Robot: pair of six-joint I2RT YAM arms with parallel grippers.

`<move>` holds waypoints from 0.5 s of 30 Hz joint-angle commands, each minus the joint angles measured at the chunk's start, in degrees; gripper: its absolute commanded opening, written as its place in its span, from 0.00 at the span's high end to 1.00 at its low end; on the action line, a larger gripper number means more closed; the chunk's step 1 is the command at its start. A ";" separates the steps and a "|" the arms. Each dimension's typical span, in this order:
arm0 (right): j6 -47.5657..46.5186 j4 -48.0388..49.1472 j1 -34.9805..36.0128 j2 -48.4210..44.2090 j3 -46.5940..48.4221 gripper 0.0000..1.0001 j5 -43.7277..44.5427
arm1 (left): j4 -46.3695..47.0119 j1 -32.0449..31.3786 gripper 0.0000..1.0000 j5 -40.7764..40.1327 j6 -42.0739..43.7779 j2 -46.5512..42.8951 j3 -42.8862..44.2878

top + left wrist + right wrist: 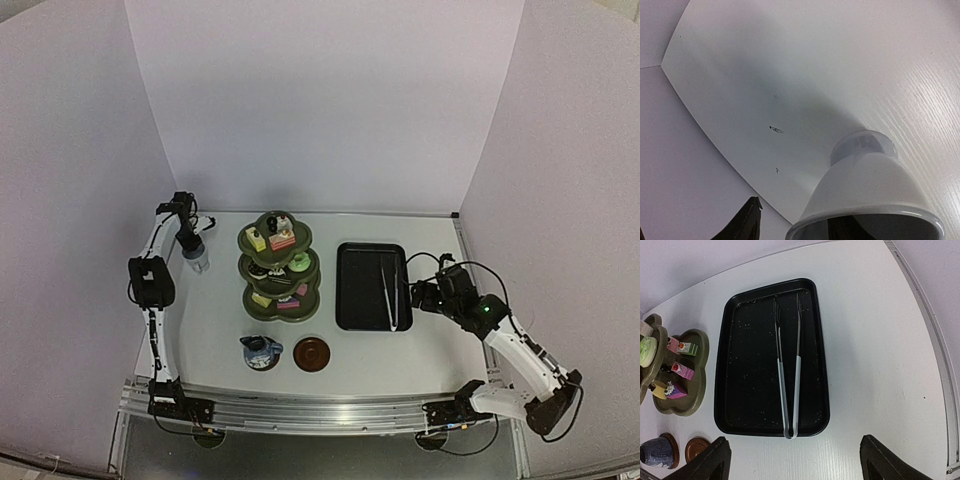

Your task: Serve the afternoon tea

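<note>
Cup (865, 195) at far-left table corner, well apart from the empty saucer (312, 353), presumably its destination – left gripper (193, 248) straddles its rim, one finger inside, one outside; clamped or not, cannot tell. Right gripper (794, 450) hangs spread wide over tongs (782, 390) on black tray (745, 365) – likely poised to pick them up

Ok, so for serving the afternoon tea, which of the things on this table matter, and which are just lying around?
For the tea:
three-tier stand
cakes on its tiers
cup, its rim between the left gripper's open fingers
blue pot
occupied saucer under the pot
empty saucer

Just lying about:
black tray
white tongs, lying in the tray
</note>
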 commanded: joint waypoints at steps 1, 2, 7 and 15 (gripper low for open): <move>-1.10 -0.06 0.27 1.56 3.09 0.13 -0.35 | 2.47 -0.79 0.62 0.61 0.09 -0.02 1.04; -1.24 -0.09 0.27 1.91 3.31 0.13 -0.45 | 2.44 -0.84 0.65 0.57 0.06 0.15 1.14; -1.79 -0.07 0.18 3.28 4.07 0.13 -0.81 | 1.11 -0.77 0.81 1.09 -0.52 -0.14 0.75; -2.31 0.03 0.24 4.26 5.21 0.13 -1.75 | -3.73 -0.37 1.00 0.95 -4.65 -2.18 -0.26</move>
